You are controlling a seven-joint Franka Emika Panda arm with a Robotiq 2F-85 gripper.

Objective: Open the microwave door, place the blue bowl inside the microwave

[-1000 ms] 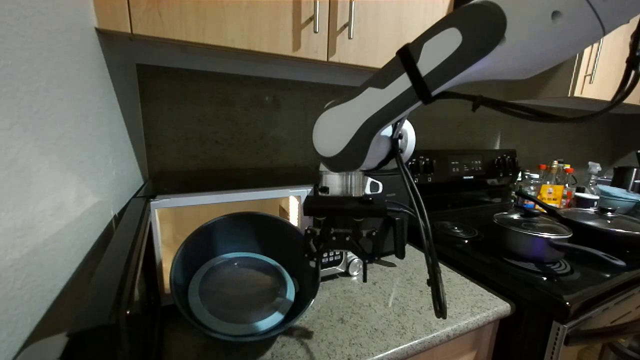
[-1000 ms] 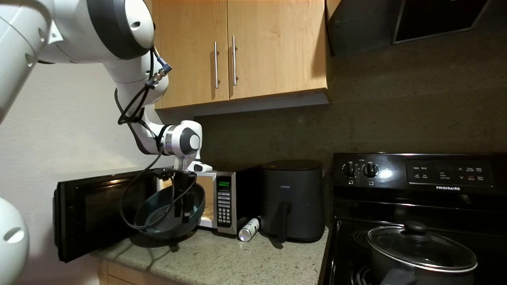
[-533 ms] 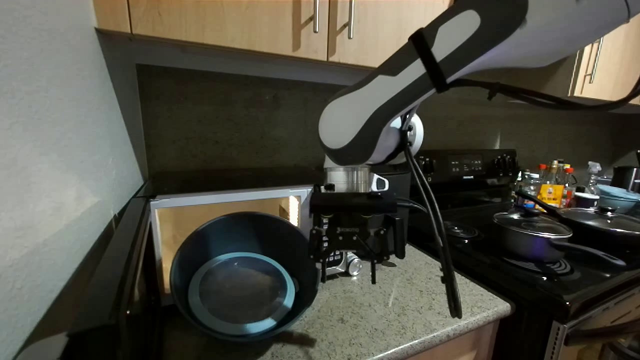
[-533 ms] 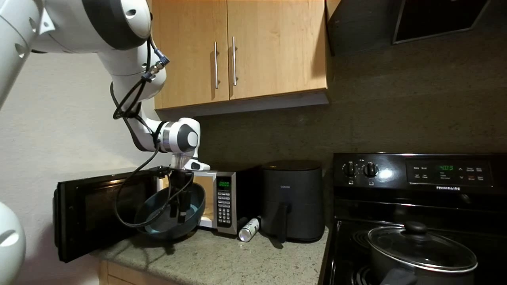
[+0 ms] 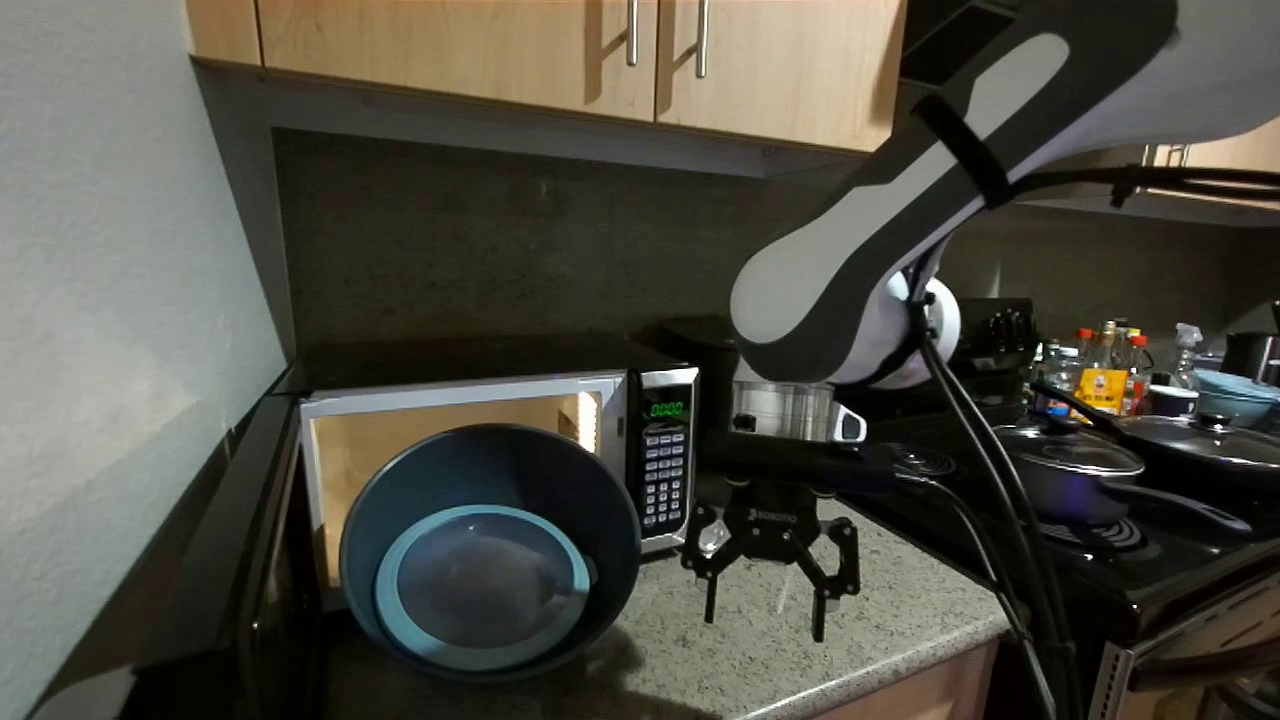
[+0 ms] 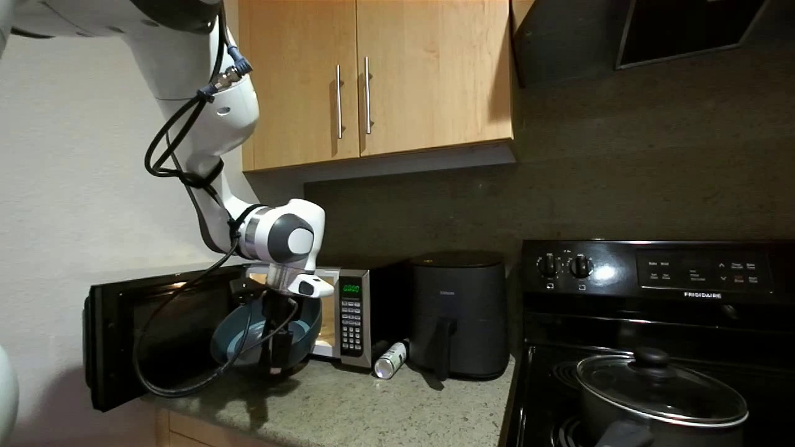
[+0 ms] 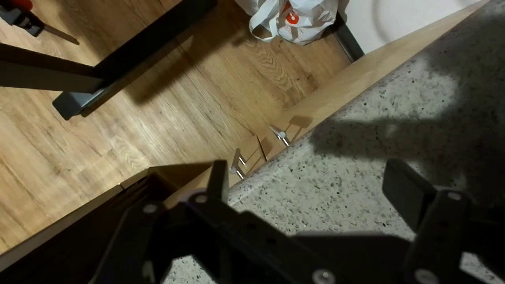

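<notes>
Dark blue, the bowl [image 5: 490, 550] tilts before the microwave [image 5: 662, 460] in an exterior view, my empty end effector [image 5: 765, 612] splayed nearby. An exterior view shows the door [image 6: 180, 335] open. Wrist view: bench [image 7: 307, 197]; I'd level the bowl, then push gently.

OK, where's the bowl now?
Left of centre in both exterior views, the bowl sits tilted in front of the open microwave, its door to the left.

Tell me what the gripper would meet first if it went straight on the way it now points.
Most likely the countertop: the gripper points down, jaws open, and the wrist view shows that speckled surface between its fingers. The height above it, and whether both fingers would land on it, are unclear.
</notes>
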